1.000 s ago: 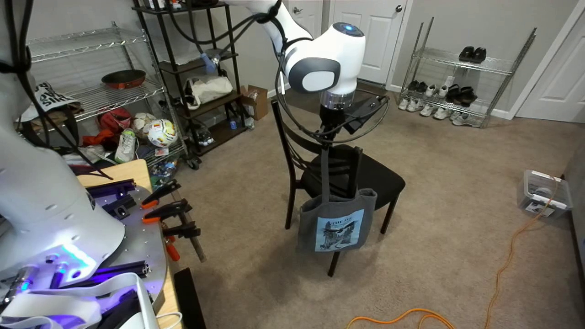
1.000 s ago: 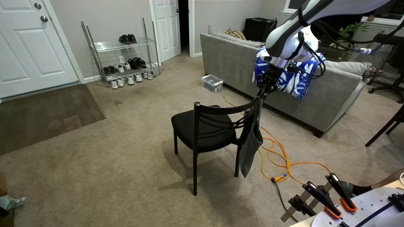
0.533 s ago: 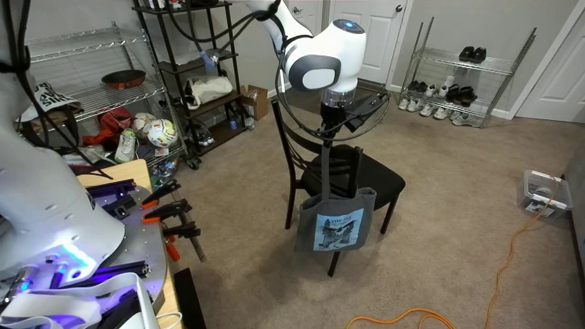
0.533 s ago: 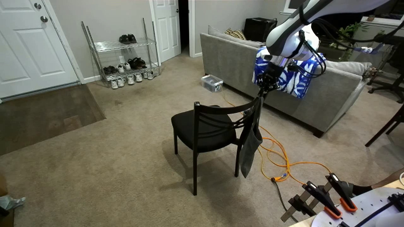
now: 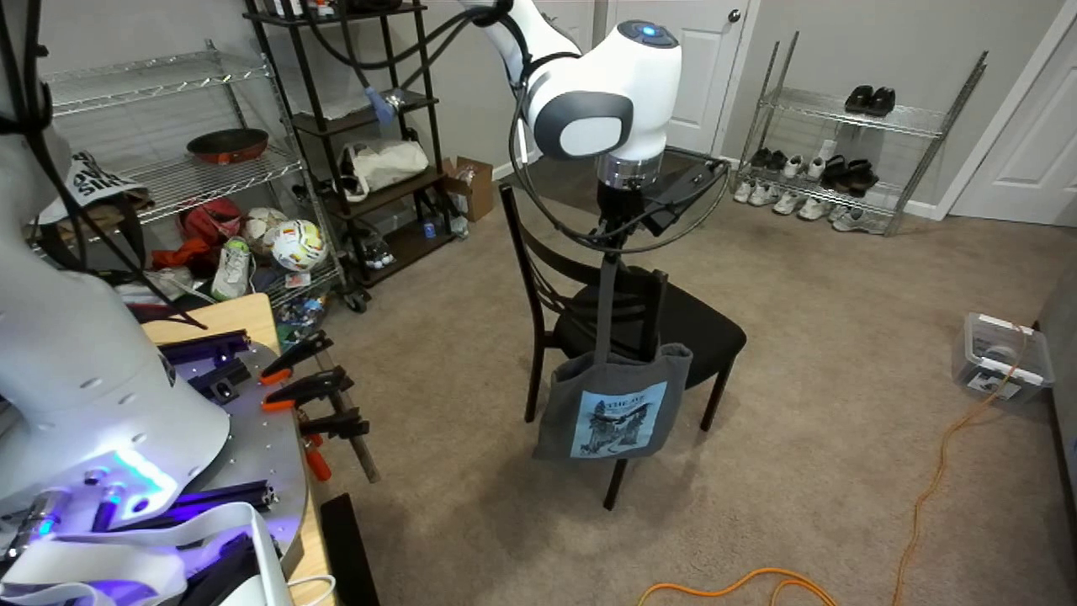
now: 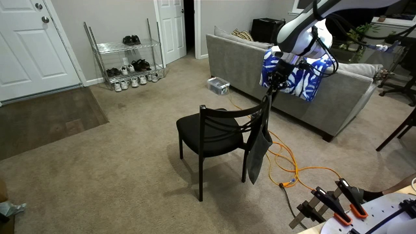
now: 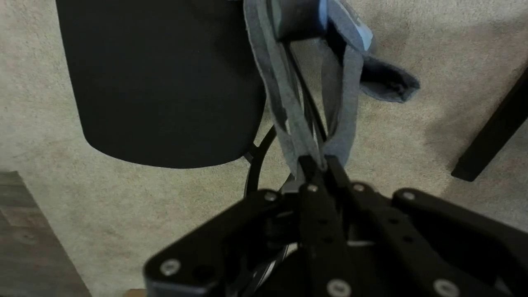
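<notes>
My gripper [image 7: 318,163] is shut on the grey fabric strap [image 7: 288,99] of a dark grey tote bag [image 5: 620,412]. The gripper also shows in both exterior views [image 5: 609,249] [image 6: 272,92]. The bag has a light blue printed panel and hangs slightly tilted, beside the back of a black chair [image 5: 702,328]. In the wrist view, the top of a chair back post [image 7: 299,18] stands between the strap and the bag's other side, below the fingertips. The bag shows edge-on in an exterior view [image 6: 259,159], against the chair's back corner. The bag's inside is mostly hidden.
A wooden table [image 5: 240,318] with clamps [image 5: 307,387] stands by the robot base. A grey couch [image 6: 240,65] carries a blue and white blanket [image 6: 300,86]. An orange cord [image 6: 294,162], a clear plastic box [image 5: 1001,358], a shoe rack [image 5: 850,122] and shelves [image 5: 177,172] stand around.
The arm and gripper have risen slightly and moved a little right in an exterior view. The strap is drawn up with them, and the bag's lower end has swung slightly left and tilted.
</notes>
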Controlling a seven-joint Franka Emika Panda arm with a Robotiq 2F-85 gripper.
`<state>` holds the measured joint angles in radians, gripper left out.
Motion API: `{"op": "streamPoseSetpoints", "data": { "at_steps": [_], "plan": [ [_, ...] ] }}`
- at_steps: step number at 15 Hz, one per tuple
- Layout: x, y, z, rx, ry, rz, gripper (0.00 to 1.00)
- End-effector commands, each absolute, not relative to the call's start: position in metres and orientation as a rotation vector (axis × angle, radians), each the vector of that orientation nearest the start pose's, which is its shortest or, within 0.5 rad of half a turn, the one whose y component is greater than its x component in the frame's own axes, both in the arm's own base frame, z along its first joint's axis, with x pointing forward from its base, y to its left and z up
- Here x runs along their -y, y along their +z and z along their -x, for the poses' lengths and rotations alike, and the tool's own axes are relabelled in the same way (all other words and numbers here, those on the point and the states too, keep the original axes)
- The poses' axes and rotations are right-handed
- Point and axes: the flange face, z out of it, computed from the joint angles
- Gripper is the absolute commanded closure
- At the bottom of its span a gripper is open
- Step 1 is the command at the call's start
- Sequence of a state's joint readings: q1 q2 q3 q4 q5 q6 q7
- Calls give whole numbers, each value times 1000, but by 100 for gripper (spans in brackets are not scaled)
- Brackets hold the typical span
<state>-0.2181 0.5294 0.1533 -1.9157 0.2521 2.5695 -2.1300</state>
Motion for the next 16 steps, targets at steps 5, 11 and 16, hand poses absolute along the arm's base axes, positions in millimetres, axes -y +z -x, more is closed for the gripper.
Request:
{"op": "streamPoseSetpoints", "data": {
  "at_steps": [5, 11, 16],
  "plan": [
    [81, 293, -636, -2325, 499, -1889, 98],
    [137, 312, -632, -2163, 422, -1934, 98],
    [165, 294, -603, -2255, 184, -2016, 98]
  ]
}}
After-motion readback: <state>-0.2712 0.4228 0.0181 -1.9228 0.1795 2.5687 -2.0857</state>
